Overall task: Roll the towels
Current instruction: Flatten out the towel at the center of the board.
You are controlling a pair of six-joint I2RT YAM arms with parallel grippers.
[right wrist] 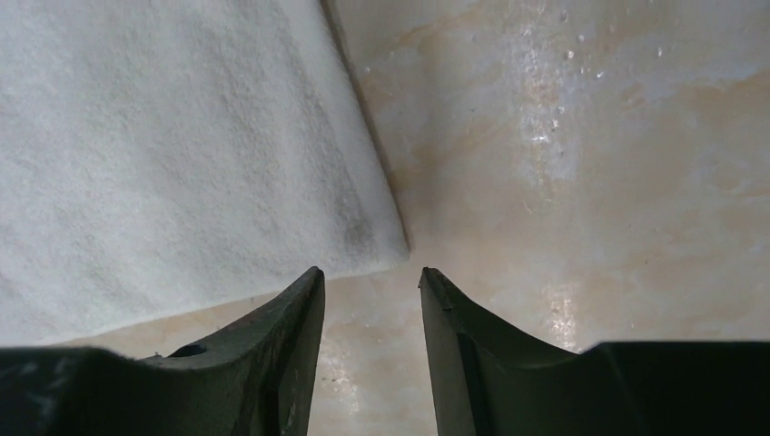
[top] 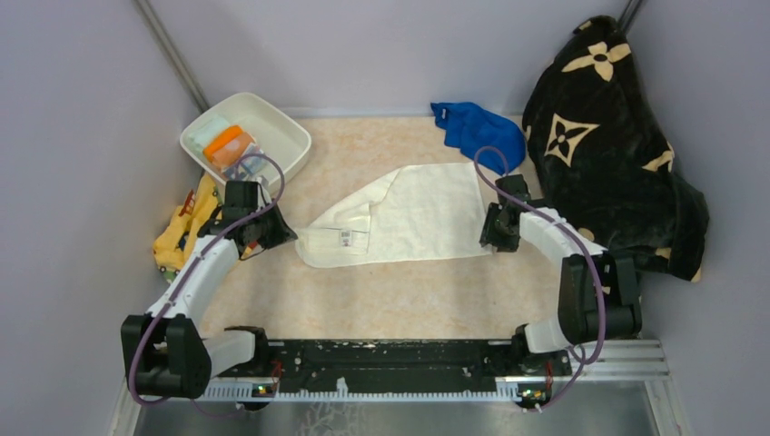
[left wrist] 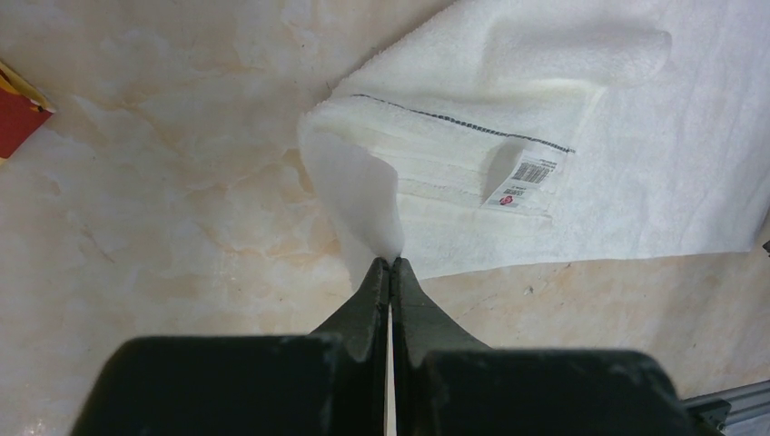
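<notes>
The cream-white towel (top: 409,213) lies spread on the marbled beige table (top: 363,300). It is a soft terry cloth with a nubby pile. Its left end is folded back on itself in a flat band, crossed by a thin dark stitch line and carrying a small barcode label (left wrist: 531,173).

At that folded end the left gripper (left wrist: 390,265) has its black tapered fingers pressed together on a corner of the towel, and the pinched cloth rises in a thin, smooth peak. At the towel's opposite end the right gripper (right wrist: 368,277) stands partly open with nothing between its fingers. The towel's square near corner lies flat on the table just ahead of them, with a crisp edge that throws a narrow shadow.

Bare tabletop runs along the towel's near edge as far as the arm bases. Behind its right end sits a crumpled royal blue towel (top: 477,132), and to the right of that a plush black blanket (top: 608,154) is heaped. Beyond the towel's left end stand a white rounded tub (top: 291,127) and a rumpled yellow cloth (top: 182,232).
</notes>
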